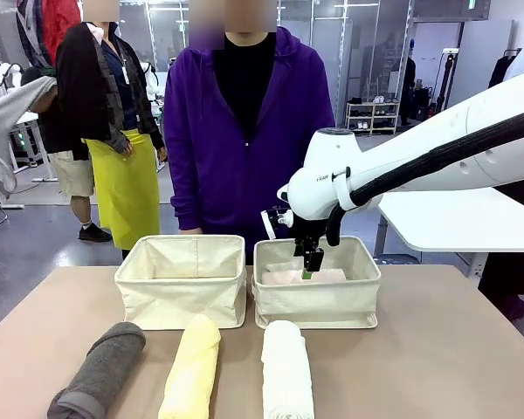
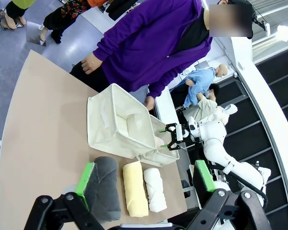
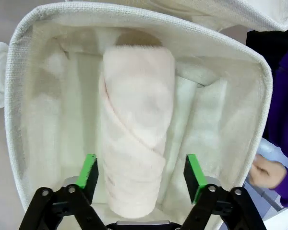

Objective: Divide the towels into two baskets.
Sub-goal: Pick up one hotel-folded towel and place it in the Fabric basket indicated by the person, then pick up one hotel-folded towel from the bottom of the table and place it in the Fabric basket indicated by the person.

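In the front view, your tan table (image 1: 454, 349) carries two cream baskets side by side at its far half. The right gripper (image 1: 309, 262) hangs down inside the right basket (image 1: 319, 307), just above the pink towel (image 1: 323, 277) lying there. You cannot judge its finger gap from this angle. The left basket (image 1: 182, 301) stands just beside it. Nearer you, three rolls lie on the bare tabletop in a row, ends toward the baskets: the grey towel (image 1: 100, 371), angled, then the yellow towel (image 1: 192, 367), then the white towel (image 1: 286, 374). A person (image 1: 244, 131) in a purple hoodie stands right behind the baskets. Beyond them you see a grey floor (image 1: 35, 244), a white table (image 1: 454, 218) at the right, a low shelf (image 1: 371, 116) and another person in a yellow apron farther back.

In the left wrist view, your left gripper (image 2: 144, 165) hovers high over the table's near edge with its fingers spread wide and nothing between them. Below it lie the three rolls, with both baskets beyond and the right arm reaching over the farther one.

In the right wrist view, the green pads stand wide on either side of the pink towel without squeezing it. The roll rests lengthwise on the basket floor, within the canvas walls. A blurred hand (image 3: 266, 172) of the person shows past the rim.
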`<state>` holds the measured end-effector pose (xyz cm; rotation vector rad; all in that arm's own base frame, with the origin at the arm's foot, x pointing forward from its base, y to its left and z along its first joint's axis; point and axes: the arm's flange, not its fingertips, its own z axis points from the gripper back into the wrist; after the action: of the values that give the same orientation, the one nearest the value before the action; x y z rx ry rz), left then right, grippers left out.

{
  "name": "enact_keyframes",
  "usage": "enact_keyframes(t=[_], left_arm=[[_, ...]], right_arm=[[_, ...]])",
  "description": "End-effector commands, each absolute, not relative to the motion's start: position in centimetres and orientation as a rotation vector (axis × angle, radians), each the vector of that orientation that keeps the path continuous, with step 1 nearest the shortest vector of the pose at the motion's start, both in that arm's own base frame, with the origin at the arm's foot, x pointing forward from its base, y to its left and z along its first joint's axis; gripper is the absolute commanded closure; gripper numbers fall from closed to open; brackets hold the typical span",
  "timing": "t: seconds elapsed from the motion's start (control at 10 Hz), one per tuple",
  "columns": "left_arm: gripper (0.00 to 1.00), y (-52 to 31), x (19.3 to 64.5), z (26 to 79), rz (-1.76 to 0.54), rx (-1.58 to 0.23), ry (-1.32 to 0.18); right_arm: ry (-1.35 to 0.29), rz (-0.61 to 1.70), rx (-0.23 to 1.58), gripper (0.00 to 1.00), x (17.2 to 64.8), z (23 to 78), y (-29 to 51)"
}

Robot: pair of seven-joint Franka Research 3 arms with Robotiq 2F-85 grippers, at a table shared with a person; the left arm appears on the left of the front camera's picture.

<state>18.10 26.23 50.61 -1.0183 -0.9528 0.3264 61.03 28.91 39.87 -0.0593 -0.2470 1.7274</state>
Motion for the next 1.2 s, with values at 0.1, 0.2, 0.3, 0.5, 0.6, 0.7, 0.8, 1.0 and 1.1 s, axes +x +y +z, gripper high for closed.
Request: enact_keyframes(t=[0.1, 0.2, 0.3, 0.5, 0.6, 0.7, 0.8, 1.0, 1.1], left_arm=[[0.0, 26.37, 18.04, 50.67, 0.314, -1.02, -0.963], [0.0, 26.37, 18.04, 50.67, 0.314, -1.02, -0.963], [0.0, 26.37, 18.04, 50.67, 0.314, -1.02, -0.963], [0.0, 26.37, 18.04, 50.67, 0.314, -1.02, -0.963], [0.0, 26.37, 18.04, 50.67, 0.314, -1.02, -0.963], [0.0, 26.37, 18.04, 50.67, 0.314, -1.02, -0.963], [0.0, 26.37, 18.04, 50.67, 0.314, -1.02, -0.963], [0.0, 26.37, 18.04, 50.67, 0.314, -1.02, -0.963], [0.0, 26.37, 18.04, 50.67, 0.314, -1.02, -0.963]], right_arm=[[-0.236, 1.7, -0.073, 0.0, 60.56, 40.46, 28.82], [-0.248, 1.728, -0.059, 0.0, 61.01, 39.92, 28.97], [-0.248, 1.728, -0.059, 0.0, 61.01, 39.92, 28.97], [-0.248, 1.728, -0.059, 0.0, 61.01, 39.92, 28.97], [-0.248, 1.728, -0.059, 0.0, 61.01, 39.92, 28.97], [-0.248, 1.728, -0.059, 0.0, 61.01, 39.92, 28.97], [-0.248, 1.728, -0.059, 0.0, 61.01, 39.92, 28.97], [-0.248, 1.728, -0.059, 0.0, 61.01, 39.92, 28.97], [-0.248, 1.728, -0.059, 0.0, 61.01, 39.92, 28.97]])
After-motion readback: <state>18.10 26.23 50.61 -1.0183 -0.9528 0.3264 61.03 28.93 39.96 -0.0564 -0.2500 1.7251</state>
